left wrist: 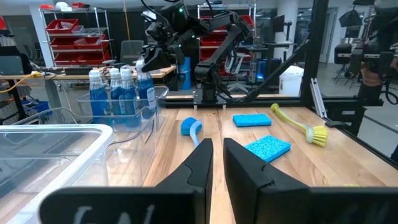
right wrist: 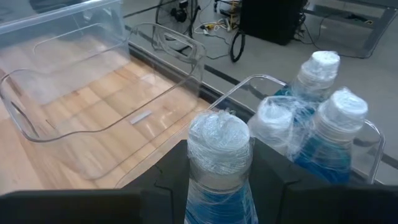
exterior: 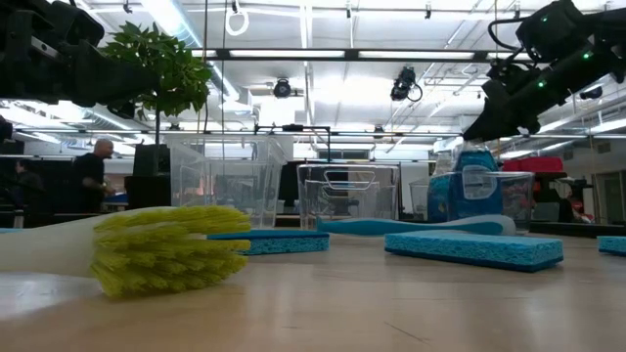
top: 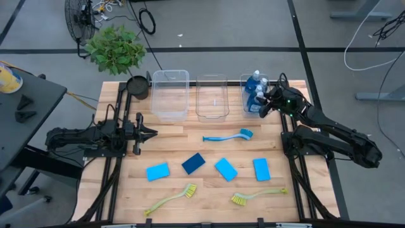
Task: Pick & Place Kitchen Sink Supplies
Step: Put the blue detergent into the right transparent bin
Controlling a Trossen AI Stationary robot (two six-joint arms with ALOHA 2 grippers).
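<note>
No legible brand or label is showing on any item. The right gripper is reaching over the right clear bin at the table's far edge, its fingers clamping a blue bottle just below the pale cap, beside three other bottles standing in that bin. The left gripper is waiting raised over the table's left side, fingers nearly together and holding nothing. The blue brush is lying mid-table; four sponges and two yellow-green brushes are lying nearer the front edge.
</note>
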